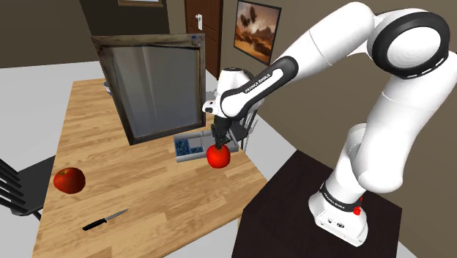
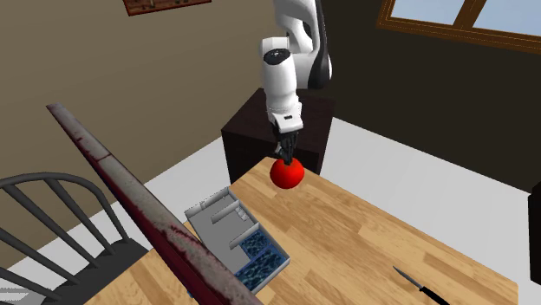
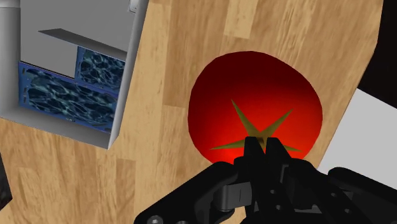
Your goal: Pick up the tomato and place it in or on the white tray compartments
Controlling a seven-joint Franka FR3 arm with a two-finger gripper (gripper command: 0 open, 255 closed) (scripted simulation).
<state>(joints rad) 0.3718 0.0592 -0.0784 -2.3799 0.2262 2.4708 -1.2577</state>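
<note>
Tomato (image 1: 217,157) is clasped by the gripper (image 1: 220,144) over wooden table (image 1: 146,190) (brown walls (image 2: 130,87)).

Wooden table (image 1: 168,198) carrying 1 compartment tray (image 1: 189,146), 1 upright framed panel (image 1: 157,84) beside it, 1 red fruit (image 1: 69,179), 1 black knife (image 1: 105,219)
</note>
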